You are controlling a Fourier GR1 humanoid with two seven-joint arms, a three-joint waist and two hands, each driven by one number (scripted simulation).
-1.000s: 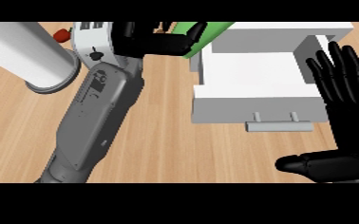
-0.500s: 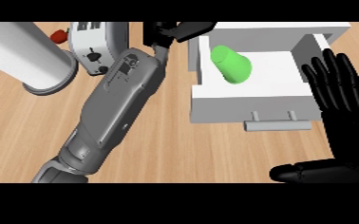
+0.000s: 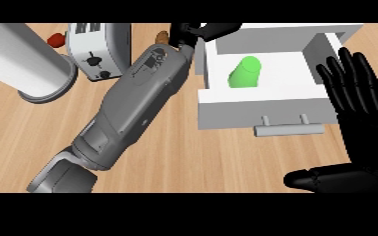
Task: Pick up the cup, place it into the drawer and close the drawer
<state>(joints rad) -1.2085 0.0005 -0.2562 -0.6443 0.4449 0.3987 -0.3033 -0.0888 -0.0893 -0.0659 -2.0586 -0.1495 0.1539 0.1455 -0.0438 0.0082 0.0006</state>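
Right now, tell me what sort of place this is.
Most likely a kitchen counter: a wooden countertop carries a white toaster, and a white drawer stands open with a green cup lying inside it.

The desk (image 3: 184, 155) is seen as light wood with a fine grain, matt. The drawer (image 3: 258, 112) is finished in smooth, matt white, its handle (image 3: 288, 129) in dull grey metal. The cup (image 3: 245, 72) is shown in plain, smooth green plastic. Both hands, left (image 3: 203, 31) and right (image 3: 353, 87), are rendered in matt black, and the left forearm (image 3: 133, 105) in smooth grey with a soft sheen.
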